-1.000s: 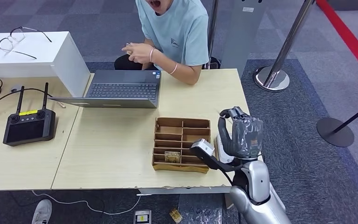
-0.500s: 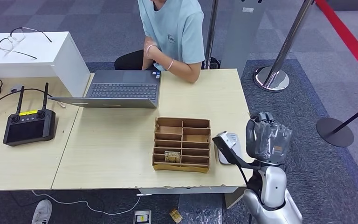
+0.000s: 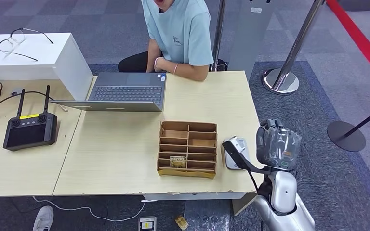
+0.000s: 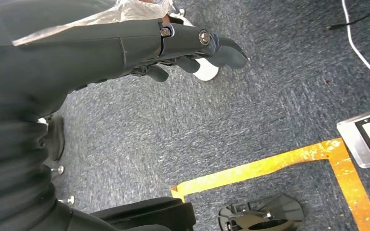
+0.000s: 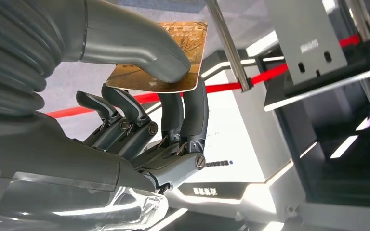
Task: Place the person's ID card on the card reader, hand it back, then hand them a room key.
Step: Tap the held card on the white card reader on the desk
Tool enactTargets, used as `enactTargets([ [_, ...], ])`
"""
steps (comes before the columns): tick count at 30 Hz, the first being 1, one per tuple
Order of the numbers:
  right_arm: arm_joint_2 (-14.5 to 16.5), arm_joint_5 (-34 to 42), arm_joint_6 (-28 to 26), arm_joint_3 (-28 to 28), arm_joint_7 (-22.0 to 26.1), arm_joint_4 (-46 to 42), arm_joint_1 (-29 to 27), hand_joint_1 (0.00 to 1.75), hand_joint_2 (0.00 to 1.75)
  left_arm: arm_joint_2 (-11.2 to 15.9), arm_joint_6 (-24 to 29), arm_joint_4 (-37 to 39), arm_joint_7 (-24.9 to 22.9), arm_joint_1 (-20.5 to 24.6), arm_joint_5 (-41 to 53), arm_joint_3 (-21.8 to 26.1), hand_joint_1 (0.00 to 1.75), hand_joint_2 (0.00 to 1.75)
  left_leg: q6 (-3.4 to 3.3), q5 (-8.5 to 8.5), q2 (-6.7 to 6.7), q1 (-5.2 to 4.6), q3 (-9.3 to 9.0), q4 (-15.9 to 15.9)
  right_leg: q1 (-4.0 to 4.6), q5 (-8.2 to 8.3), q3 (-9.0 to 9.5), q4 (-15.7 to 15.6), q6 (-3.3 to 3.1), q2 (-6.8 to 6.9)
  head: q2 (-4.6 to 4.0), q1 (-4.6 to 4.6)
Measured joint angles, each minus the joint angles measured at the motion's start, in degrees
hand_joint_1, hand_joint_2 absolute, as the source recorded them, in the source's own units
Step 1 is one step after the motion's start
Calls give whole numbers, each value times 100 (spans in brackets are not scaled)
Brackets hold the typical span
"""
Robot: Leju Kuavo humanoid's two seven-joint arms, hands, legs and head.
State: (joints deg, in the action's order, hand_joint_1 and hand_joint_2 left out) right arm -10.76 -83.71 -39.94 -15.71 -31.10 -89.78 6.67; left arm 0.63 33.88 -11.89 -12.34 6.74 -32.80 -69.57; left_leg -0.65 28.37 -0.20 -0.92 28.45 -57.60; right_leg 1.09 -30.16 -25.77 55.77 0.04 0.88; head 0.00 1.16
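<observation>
Head view: one card reader (image 3: 235,151) beside one wooden organizer (image 3: 188,148); my right hand (image 3: 277,143) raised off the table's edge. Right wrist view: thumb (image 5: 139,45) pins one room key (image 5: 173,53) against fingers. Left wrist view: my left hand (image 4: 125,43), fingers open, holding nothing, above carpet.

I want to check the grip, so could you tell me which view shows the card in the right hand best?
The right wrist view: the brown card is close up, pinched between thumb and fingers. In the head view the right hand hides it; the left wrist view faces the floor.
</observation>
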Motion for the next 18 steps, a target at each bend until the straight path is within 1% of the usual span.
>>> enactTargets([
  [3, 40, 85, 1, -85, 207, 309, 53, 175, 175, -2, -17, 0, 2, 11, 48, -2, 0, 175, 0, 0, -1, 0, 1, 0, 0, 0, 0, 0, 0, 0, 0, 0],
  [10, 287, 186, 1, -256, 580, 972, 79, 175, 175, -6, -20, 0, -24, 19, 53, -3, 0, 175, 0, 0, -1, 0, 2, 0, 0, 0, -1, 0, 0, 1, -1, 1],
  [18, 463, 245, 1, -428, 601, 1480, 132, 175, 175, -13, -18, 0, -40, 21, 47, -4, 0, 175, 0, 0, -1, 0, 1, 0, 0, -1, -1, 0, 0, 1, 0, 1],
])
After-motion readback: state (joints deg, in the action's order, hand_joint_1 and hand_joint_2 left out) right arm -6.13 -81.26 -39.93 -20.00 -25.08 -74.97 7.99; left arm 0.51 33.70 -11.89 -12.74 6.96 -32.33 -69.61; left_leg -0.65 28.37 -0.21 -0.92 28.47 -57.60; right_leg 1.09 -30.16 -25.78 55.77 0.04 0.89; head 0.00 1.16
